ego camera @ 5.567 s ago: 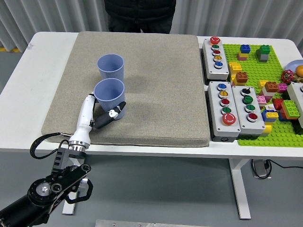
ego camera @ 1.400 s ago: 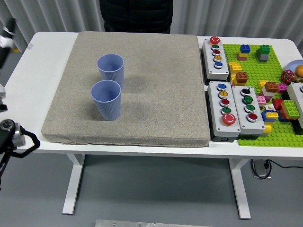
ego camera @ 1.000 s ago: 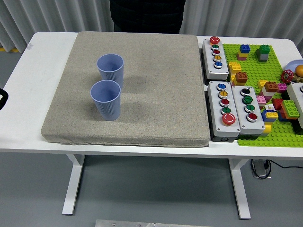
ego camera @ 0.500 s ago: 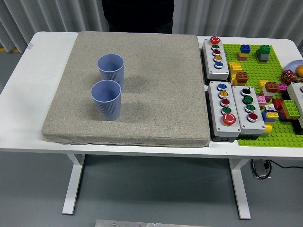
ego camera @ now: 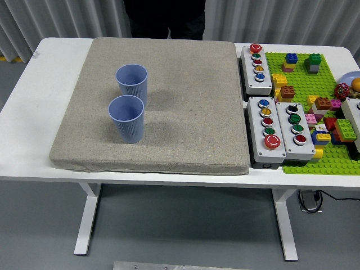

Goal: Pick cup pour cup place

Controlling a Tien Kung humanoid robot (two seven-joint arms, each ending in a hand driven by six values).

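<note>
Beige mat (ego camera: 185,101) holds 2 upright blue cups (ego camera: 126,118).

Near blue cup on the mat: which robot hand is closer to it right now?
Neither can be ranked: no robot hand or arm is in the head view. The near blue cup stands upright and untouched on the grey mat, just in front of the far blue cup.

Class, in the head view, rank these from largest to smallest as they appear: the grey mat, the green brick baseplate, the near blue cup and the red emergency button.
1. Grey mat
2. Green brick baseplate, partly cut off at the right edge
3. Near blue cup
4. Red emergency button
</note>
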